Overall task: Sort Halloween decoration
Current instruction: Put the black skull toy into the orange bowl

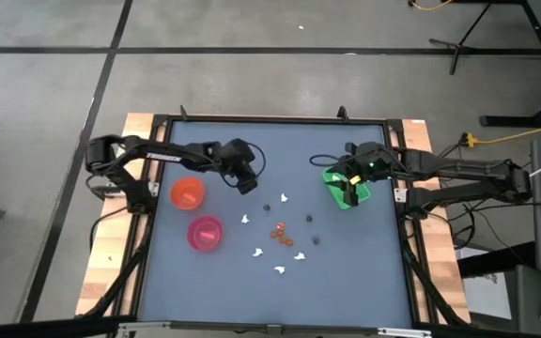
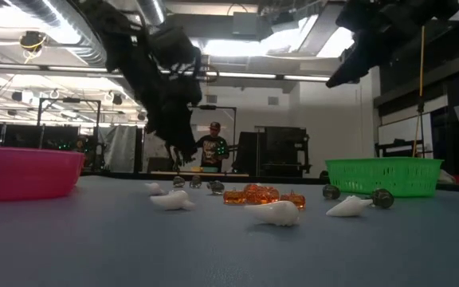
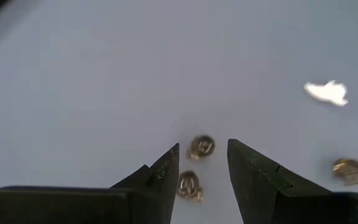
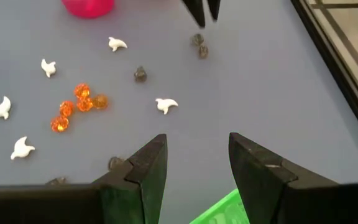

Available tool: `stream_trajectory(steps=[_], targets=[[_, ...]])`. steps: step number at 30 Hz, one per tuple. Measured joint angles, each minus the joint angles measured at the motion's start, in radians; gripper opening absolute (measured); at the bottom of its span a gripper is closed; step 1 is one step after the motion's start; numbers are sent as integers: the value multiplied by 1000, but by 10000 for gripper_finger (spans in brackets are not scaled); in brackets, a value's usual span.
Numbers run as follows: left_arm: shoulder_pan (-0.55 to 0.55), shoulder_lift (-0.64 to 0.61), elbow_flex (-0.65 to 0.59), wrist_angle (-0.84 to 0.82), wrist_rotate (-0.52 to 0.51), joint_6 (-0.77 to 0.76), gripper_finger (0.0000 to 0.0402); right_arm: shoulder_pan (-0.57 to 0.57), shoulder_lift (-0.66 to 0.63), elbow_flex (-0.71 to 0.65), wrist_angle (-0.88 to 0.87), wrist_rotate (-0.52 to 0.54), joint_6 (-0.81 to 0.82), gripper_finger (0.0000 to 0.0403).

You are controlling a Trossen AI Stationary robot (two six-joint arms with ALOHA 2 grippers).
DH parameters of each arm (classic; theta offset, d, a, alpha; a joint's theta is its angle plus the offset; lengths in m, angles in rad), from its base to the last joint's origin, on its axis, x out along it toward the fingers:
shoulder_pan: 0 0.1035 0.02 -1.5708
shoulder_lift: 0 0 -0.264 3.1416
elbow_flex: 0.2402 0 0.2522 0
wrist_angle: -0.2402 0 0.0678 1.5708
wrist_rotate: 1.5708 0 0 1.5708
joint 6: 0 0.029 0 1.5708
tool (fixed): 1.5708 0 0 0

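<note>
High view: Halloween decoration (image 1: 280, 232) lying scattered mid-worktop (image 1: 224, 282) (white, dark, orange bits); left hand (image 3: 202, 163) hovering spread above two dark pieces; right hand (image 4: 196, 163) hanging spread.

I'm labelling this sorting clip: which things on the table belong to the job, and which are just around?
Job:
- white pieces
- orange pieces
- dark pieces
- pink bowl
- orange bowl
- green tray
- left gripper, open above two dark pieces
- right gripper, open over the tray

Just around:
- person in the room behind
</note>
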Motion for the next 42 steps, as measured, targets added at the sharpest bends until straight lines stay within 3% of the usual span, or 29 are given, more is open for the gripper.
stream_trajectory(steps=[5, 15, 42], targets=[[-2, 61, 0, 1, 47, 0, 121, 0, 0, 0, -2, 0, 0, 172], [-2, 125, 0, 2, 43, 0, 121, 0, 1, 0, -9, 0, 0, 172], [0, 131, 0, -57, 39, 1, 121, 0, 1, 0, -10, -1, 0, 172]])
